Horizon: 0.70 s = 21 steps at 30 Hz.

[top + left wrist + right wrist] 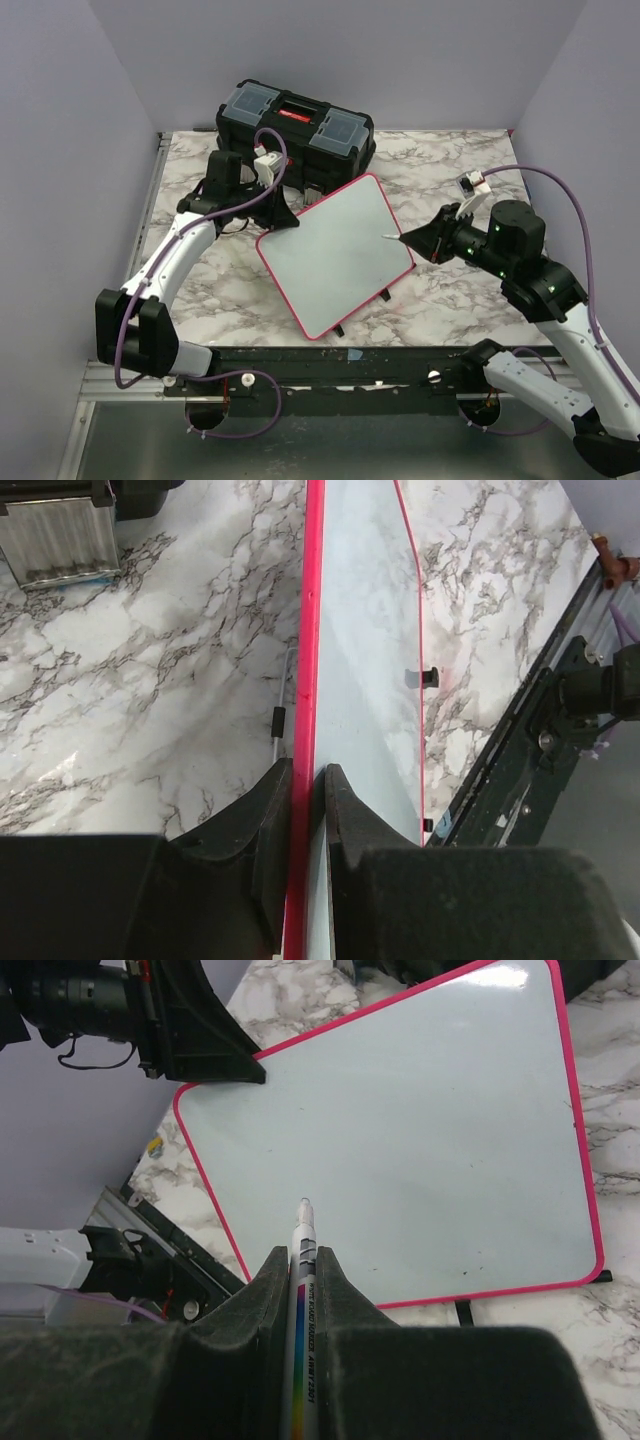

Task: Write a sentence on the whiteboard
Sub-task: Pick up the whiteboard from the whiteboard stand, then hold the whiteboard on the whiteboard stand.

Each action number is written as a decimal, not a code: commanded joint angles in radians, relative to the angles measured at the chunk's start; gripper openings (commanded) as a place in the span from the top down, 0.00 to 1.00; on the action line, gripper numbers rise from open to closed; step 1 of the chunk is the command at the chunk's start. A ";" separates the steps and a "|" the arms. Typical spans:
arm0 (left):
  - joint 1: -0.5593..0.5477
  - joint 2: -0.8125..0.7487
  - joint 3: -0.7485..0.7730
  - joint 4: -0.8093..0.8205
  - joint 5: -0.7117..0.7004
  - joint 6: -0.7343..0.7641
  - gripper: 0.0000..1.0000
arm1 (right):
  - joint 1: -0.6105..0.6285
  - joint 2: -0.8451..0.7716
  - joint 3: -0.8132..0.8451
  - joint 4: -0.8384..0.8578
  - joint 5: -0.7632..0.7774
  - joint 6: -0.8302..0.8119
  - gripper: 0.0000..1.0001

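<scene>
The whiteboard point(335, 255), glossy white with a thin red rim, stands tilted on small black feet in the middle of the marble table. Its face point(420, 1130) is blank, and no sentence is in view on it. My left gripper point(283, 218) is shut on the board's far left rim, with the red edge clamped between the jaws point(308, 775). At the board's right side, my right gripper point(405, 240) is shut on a white marker point(303, 1260) with a rainbow stripe. The marker tip point(305, 1203) points at the board face; I cannot tell whether it touches.
A black toolbox point(297, 125) with a red label stands behind the board at the table's far edge; one corner of it point(60, 535) shows in the left wrist view. A black rail point(330, 360) runs along the near table edge. Purple walls enclose the sides.
</scene>
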 commanded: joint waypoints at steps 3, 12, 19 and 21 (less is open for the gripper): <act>-0.024 -0.098 -0.037 0.100 -0.163 0.051 1.00 | -0.001 -0.023 -0.023 0.021 -0.068 -0.037 0.99; -0.064 -0.158 -0.030 0.087 -0.222 0.069 1.00 | -0.001 -0.025 -0.048 0.072 -0.104 -0.040 0.99; -0.115 -0.170 -0.003 0.044 -0.295 0.092 1.00 | 0.011 0.021 -0.080 0.173 -0.099 0.012 0.99; -0.124 -0.172 0.001 0.042 -0.301 0.089 1.00 | 0.042 0.062 -0.063 0.187 -0.050 0.027 0.99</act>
